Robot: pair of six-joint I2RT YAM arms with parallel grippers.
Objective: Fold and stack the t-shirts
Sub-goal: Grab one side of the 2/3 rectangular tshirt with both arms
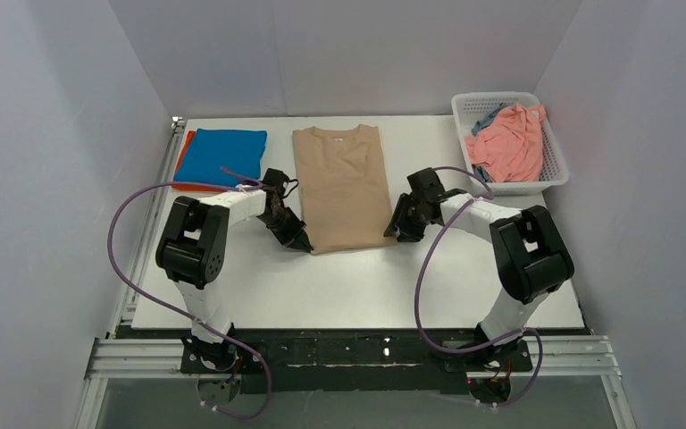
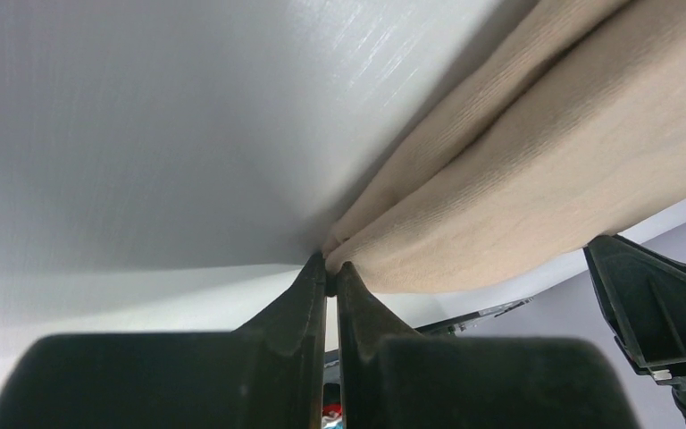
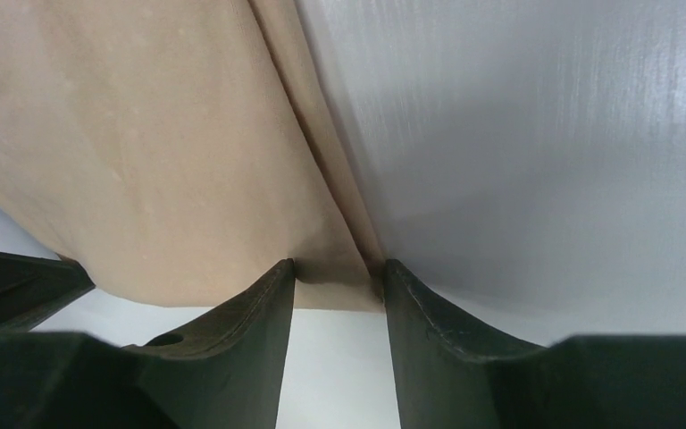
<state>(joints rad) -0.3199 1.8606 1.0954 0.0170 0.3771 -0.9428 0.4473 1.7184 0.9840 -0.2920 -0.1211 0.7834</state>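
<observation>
**Both grippers at the near hem corners of the flattened t-shirt**

*Top external view.* A beige-tan short-sleeved cloth t-shirt lay flat at the middle of the white table. Its sides were folded in to make a long rectangle, with the collar toward the far edge. Five t-shirts were counted. Besides the beige-tan one, a bright blue folded t-shirt was stacked on an orange-red t-shirt at the far left. A crumpled salmon pink t-shirt and a grey-blue t-shirt lay in the one white plastic mesh basket at the far right. The left gripper met the beige-tan shirt's near left corner, and the right gripper its near right corner.

*Left wrist view.* The two black fingers stood together, pinched on the cloth corner. Two layers showed along the folded edge.

*Right wrist view.* The two fingers stood apart, straddling the hem corner, which lay between them on the table.
</observation>
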